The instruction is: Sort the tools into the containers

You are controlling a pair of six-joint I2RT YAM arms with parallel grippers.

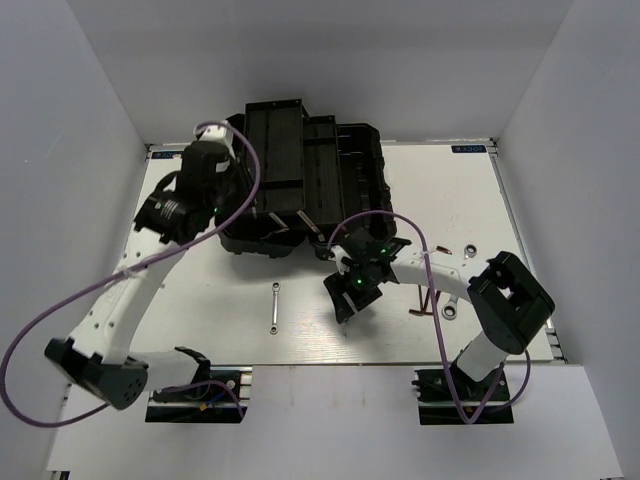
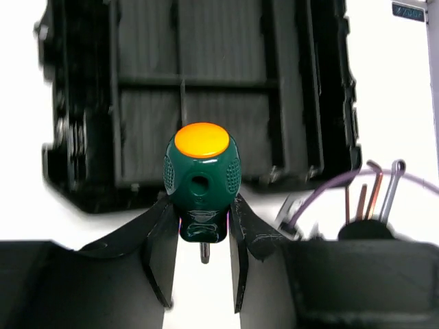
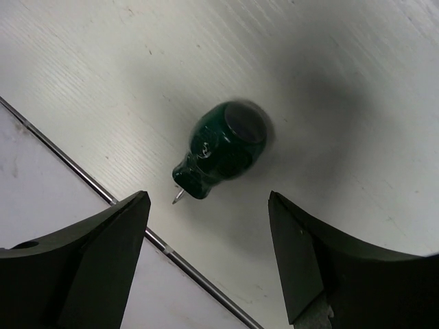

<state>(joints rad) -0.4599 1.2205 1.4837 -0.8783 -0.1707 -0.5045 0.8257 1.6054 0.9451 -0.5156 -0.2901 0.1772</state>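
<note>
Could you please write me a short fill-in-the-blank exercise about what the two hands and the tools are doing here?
1. The left hand is shut on a green screwdriver whose cap is ____.
2. The right hand is ____, above a second green screwdriver lying on the table.
3. A silver wrench lies on the table, apart from the toolbox, whose colour is ____.
Missing words: orange; open; black.

It looks like a robotics lab test cell: plain white panel walls (image 1: 80, 120) box in a white flat surface (image 1: 300, 345), with white-and-black left arm (image 1: 125, 295) and right arm (image 1: 440, 272) bolted at its near edge, trailing purple cables (image 1: 213, 124).
</note>
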